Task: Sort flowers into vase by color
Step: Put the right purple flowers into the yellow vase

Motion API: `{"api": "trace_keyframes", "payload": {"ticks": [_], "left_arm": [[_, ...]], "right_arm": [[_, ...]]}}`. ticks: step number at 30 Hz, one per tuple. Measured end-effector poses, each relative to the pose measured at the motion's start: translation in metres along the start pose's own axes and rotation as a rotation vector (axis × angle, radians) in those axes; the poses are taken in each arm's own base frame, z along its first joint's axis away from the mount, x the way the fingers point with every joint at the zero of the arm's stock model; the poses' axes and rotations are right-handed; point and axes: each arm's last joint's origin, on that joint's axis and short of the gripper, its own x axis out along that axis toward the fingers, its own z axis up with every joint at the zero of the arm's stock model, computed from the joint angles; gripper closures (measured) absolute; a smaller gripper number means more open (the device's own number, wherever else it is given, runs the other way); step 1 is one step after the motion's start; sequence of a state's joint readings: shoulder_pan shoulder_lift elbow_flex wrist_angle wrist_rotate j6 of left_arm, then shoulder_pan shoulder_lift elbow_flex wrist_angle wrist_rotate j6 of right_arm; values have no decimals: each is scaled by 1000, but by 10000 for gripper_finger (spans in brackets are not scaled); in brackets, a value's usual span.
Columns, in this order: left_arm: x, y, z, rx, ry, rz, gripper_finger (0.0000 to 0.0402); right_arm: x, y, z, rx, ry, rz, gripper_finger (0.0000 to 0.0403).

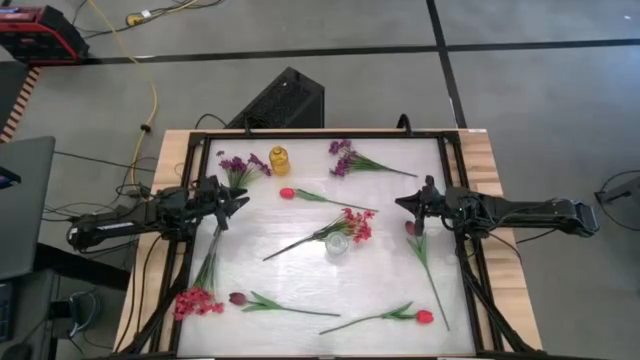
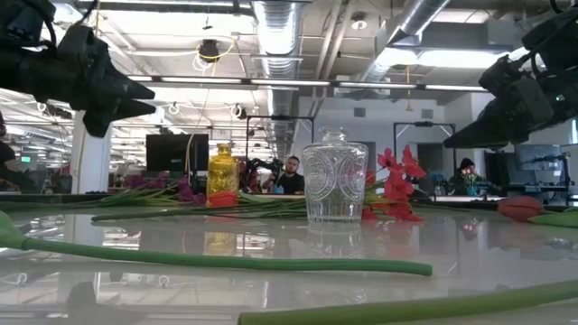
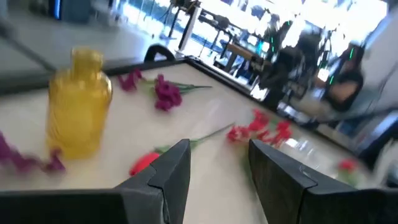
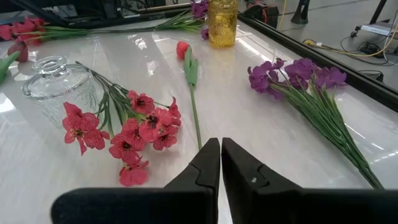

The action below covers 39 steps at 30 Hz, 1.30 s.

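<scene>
Flowers lie flat and scattered on the white table. Purple sprays [image 1: 243,166] [image 1: 345,157] lie at the far side on either side of a yellow vase [image 1: 279,159]. A red tulip [image 1: 288,193] and a red cluster [image 1: 357,226] lie mid-table, the cluster beside a clear glass vase [image 1: 338,243]. Toward the near edge lie another red cluster [image 1: 197,301], a maroon tulip [image 1: 238,298] and a red tulip [image 1: 424,316]. My left gripper [image 3: 217,168] hovers open at the table's left, holding nothing. My right gripper [image 4: 221,155] hovers shut at the right, above a maroon tulip [image 1: 411,228].
A black frame [image 1: 452,170] runs around the white tabletop. Both vases stand upright and hold no flowers. Open surface lies between the two grippers, crossed by thin green stems. Beyond the far edge, in the low view, a person [image 2: 291,174] sits in the room.
</scene>
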<state>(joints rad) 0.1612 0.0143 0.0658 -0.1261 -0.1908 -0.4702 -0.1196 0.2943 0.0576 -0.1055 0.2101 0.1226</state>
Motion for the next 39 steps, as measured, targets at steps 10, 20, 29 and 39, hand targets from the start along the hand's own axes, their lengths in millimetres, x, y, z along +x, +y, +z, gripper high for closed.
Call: {"api": "trace_keyframes", "payload": {"ticks": [10, 20, 29, 39], "left_arm": [[0, 2, 2, 6, -55, 83, 251], [1, -6, 12, 249, -133, -30, 251], [20, -6, 13, 430, -63, 118, 251], [42, -7, 48, 557, -26, 283, 251]], "right_arm": [[-3, 2, 22, 162, -236, 42, 359], [-6, 4, 40, 204, -416, 76, 359], [1, -6, 75, 164, -291, -69, 337], [25, -20, 119, 121, 63, -107, 243]]}}
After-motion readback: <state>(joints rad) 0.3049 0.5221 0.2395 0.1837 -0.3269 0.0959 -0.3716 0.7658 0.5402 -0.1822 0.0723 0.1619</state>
